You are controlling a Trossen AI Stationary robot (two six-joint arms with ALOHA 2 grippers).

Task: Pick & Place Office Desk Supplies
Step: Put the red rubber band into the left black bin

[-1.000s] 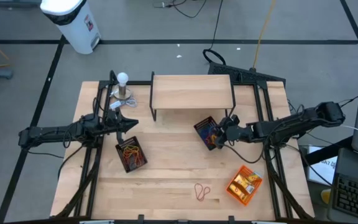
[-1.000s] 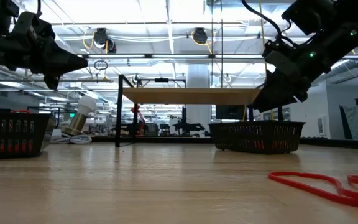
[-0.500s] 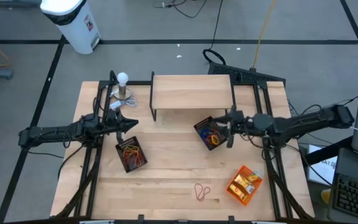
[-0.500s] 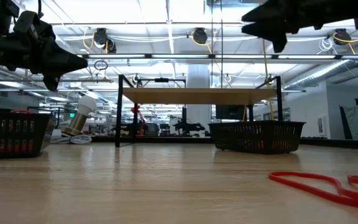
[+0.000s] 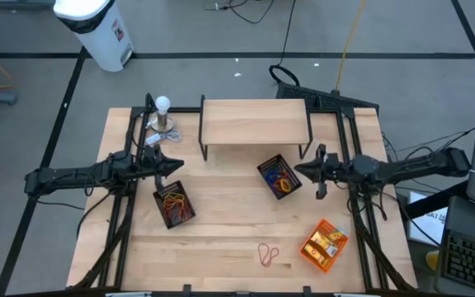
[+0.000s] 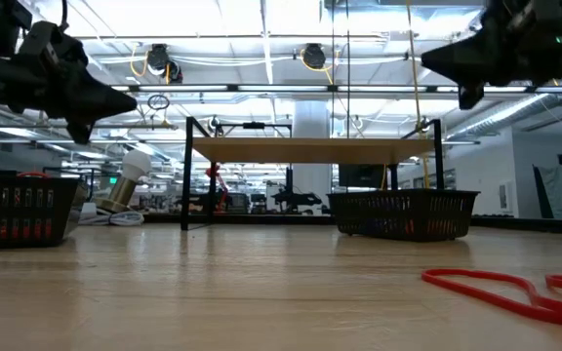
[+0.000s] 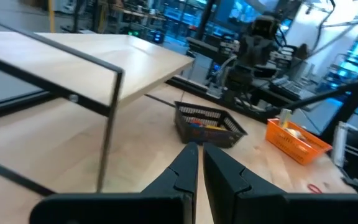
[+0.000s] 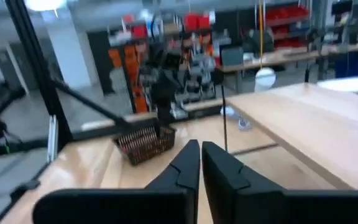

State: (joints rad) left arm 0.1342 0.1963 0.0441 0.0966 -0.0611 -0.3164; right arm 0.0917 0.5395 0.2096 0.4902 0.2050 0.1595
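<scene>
Desk (image 5: 221, 223): light wood, carrying all items below.

Wooden shelf (image 5: 255, 122): the landmark, on black legs at the desk's back edge.

Left gripper (image 5: 178, 166): held above the desk, off the shelf's left front corner; fingers (image 7: 185, 168) pressed together, holding nothing.

Right gripper (image 5: 299, 169): held above the desk, off the shelf's right front corner; fingers (image 8: 188, 163) closed, holding nothing.

Orange tray (image 5: 325, 244): well in front of the shelf's right end, holding yellow-and-white packets (image 5: 323, 242).

Right mesh tray (image 5: 279, 176): just in front of the shelf's right half, rubber bands inside.

Left mesh tray (image 5: 174, 205): in front of the shelf's left end, rubber bands inside.

Red rubber band (image 5: 268, 253): flat on the bare desk, far in front of the shelf; long axis slanting from the shelf side toward the front right.
</scene>
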